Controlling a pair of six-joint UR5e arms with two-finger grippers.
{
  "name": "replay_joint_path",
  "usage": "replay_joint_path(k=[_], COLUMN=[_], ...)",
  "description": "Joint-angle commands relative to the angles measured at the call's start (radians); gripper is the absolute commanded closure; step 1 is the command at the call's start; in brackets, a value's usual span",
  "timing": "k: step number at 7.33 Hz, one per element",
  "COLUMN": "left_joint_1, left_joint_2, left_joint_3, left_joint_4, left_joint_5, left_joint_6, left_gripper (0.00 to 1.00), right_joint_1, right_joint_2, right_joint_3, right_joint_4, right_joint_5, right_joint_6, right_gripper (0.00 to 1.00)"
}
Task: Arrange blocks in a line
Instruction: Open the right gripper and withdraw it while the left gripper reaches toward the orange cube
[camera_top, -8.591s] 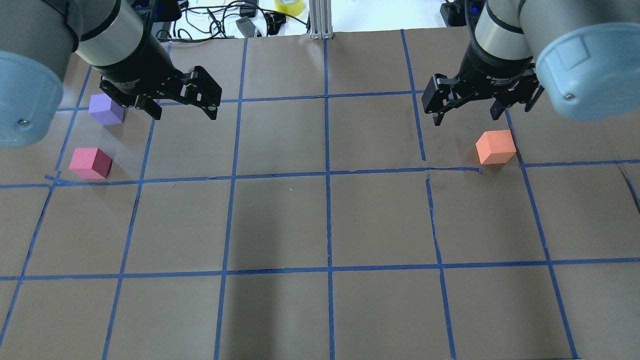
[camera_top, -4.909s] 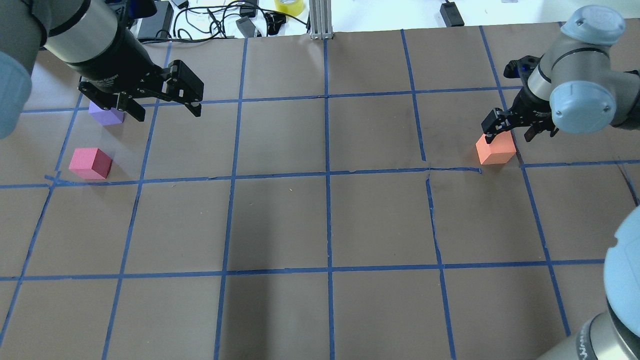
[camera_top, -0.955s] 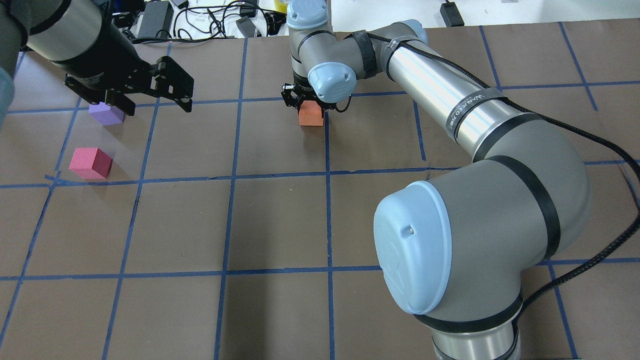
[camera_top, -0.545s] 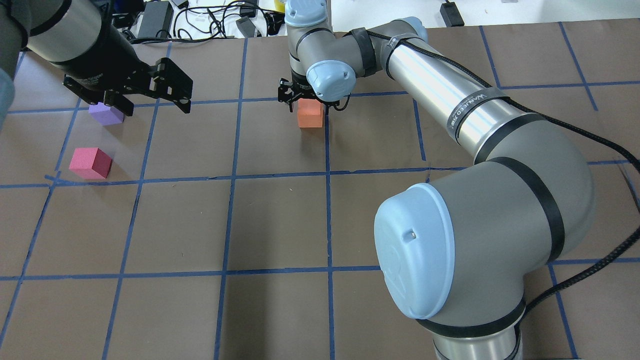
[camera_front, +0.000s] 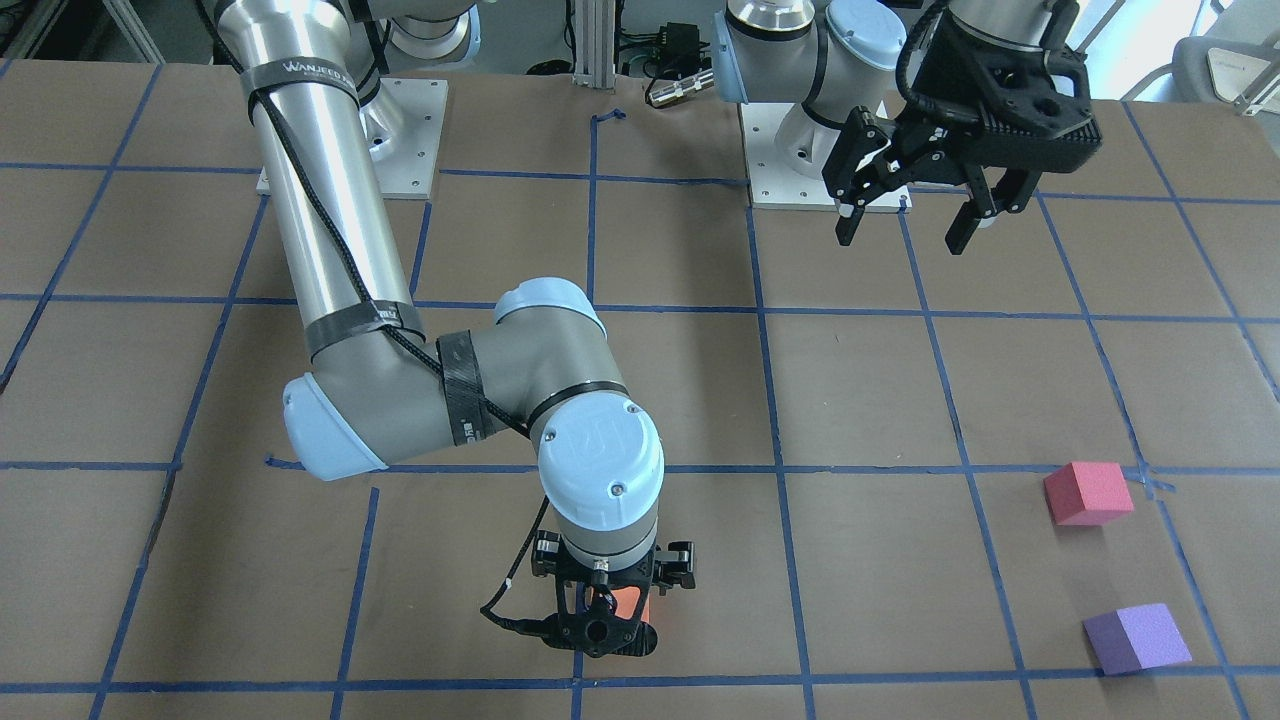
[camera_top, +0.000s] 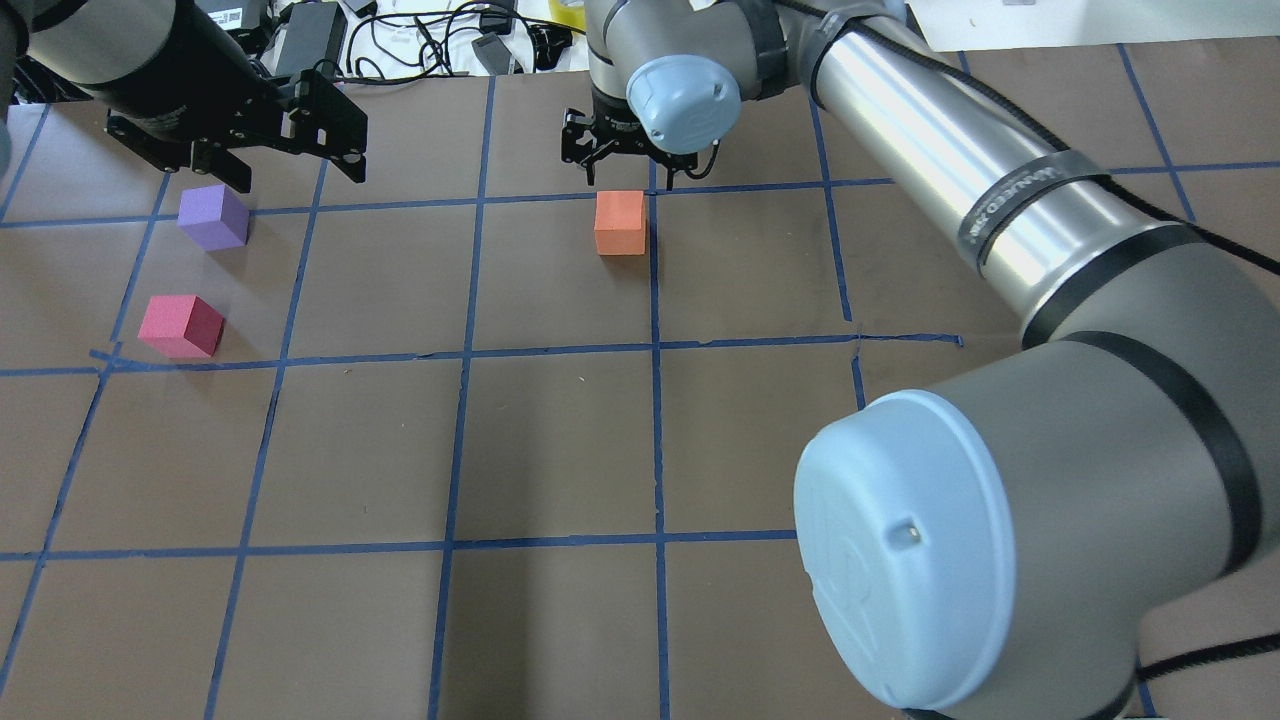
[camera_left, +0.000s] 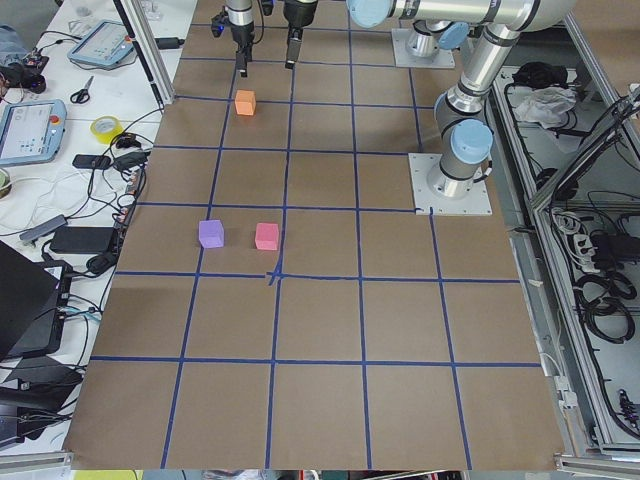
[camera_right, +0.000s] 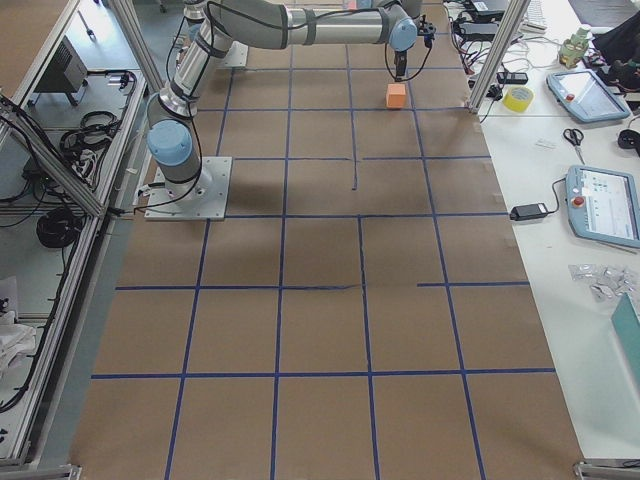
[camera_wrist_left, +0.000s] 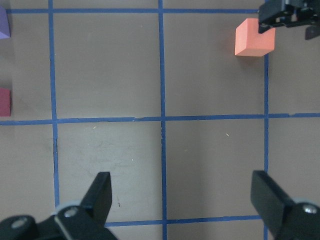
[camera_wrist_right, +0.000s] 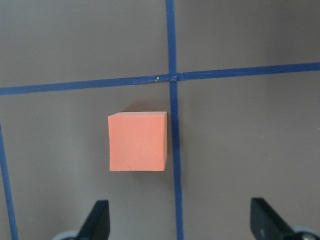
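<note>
Now the right gripper (camera_top: 630, 183) is hanging with its fingers spread wide, gripping nothing. The orange block (camera_top: 620, 222) is sitting free on the table (camera_top: 560, 440) just below it, clear of both fingers. One side of the block is running just beside a blue tape line (camera_top: 657, 420), near a crossing. The left gripper (camera_top: 298, 178) is hanging raised, likewise wide open and empty. Off to its outer side, down on the table, the purple block (camera_top: 213, 216) and the pinkish-red block (camera_top: 181, 325) are lying near each other but apart. Bare brown paper is stretching between the two grippers and back toward the robot. The table's far edge is running close beyond the right gripper, with cables (camera_top: 430, 40) lying past it.
</note>
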Motion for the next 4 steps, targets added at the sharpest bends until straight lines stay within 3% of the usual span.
replay_joint_path(k=[1,3,4], left_joint_1=[-0.035,-0.105,-0.163], left_joint_2=[-0.080,-0.197,-0.271], left_joint_3=[-0.010,-0.006,-0.003], left_joint_4=[0.135,0.235,0.330], left_joint_5=[-0.034,-0.034,-0.015], left_joint_6=[-0.002,-0.063,-0.116], left_gripper=[0.00,0.00,0.00], right_joint_1=[-0.106,-0.207,-0.261], right_joint_2=[-0.135,-0.238,-0.286], right_joint_3=[0.005,0.025,0.075], right_joint_4=[0.131,0.273,0.278], right_joint_5=[0.005,-0.006,-0.007], right_joint_6=[-0.205,-0.416,-0.501], right_gripper=[0.00,0.00,0.00])
